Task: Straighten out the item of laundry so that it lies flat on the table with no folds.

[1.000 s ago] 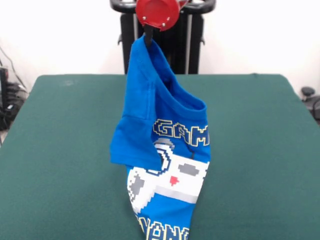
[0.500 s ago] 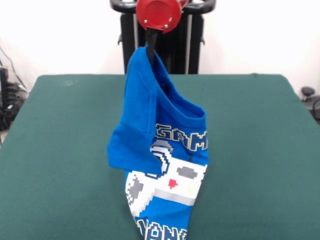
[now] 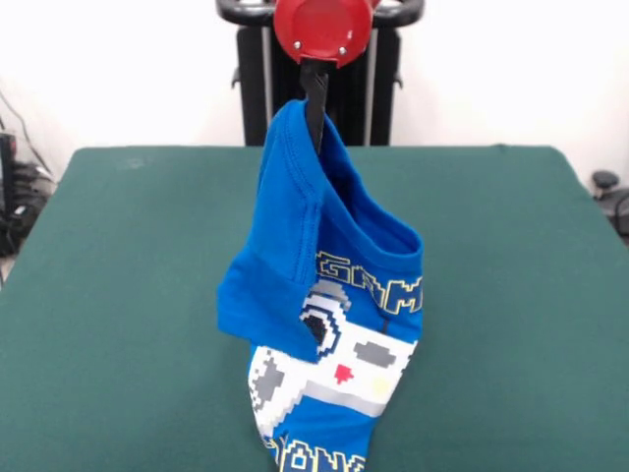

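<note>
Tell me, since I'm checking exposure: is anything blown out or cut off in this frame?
Front view: the wall behind is washed out to near white; the T-shirt hanging from the gripper runs off the bottom edge, its lower lettering cut; the table is evenly lit, without glare.

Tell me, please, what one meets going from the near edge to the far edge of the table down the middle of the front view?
Lower hem of the blue T-shirt → its game-controller print → its lifted top, pinched by the tool → bare green table behind.

Dark cables (image 3: 18, 202) hang beside the white wall (image 3: 511, 69).
</note>
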Robot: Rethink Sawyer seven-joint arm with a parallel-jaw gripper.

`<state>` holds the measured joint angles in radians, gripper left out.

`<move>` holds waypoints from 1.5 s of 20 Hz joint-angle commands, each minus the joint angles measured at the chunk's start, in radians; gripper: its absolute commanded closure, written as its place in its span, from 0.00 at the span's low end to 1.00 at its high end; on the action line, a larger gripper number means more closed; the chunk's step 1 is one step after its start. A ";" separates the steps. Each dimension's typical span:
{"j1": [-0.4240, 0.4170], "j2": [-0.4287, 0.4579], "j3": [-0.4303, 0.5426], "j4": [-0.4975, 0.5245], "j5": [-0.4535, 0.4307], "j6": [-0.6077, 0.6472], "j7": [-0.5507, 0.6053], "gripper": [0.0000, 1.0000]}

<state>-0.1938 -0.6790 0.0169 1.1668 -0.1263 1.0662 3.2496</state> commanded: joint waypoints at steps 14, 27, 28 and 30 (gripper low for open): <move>-0.123 0.032 0.375 -0.030 0.066 -0.085 -0.419 0.00; -0.104 0.131 0.340 0.088 -0.126 -0.420 -0.259 0.00; -0.082 0.136 0.310 0.070 -0.140 -0.369 -0.233 0.00; -0.051 0.146 0.263 0.021 -0.157 -0.229 -0.208 0.00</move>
<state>-0.3046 -0.6276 0.2524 1.0828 -0.2195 0.7542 3.2494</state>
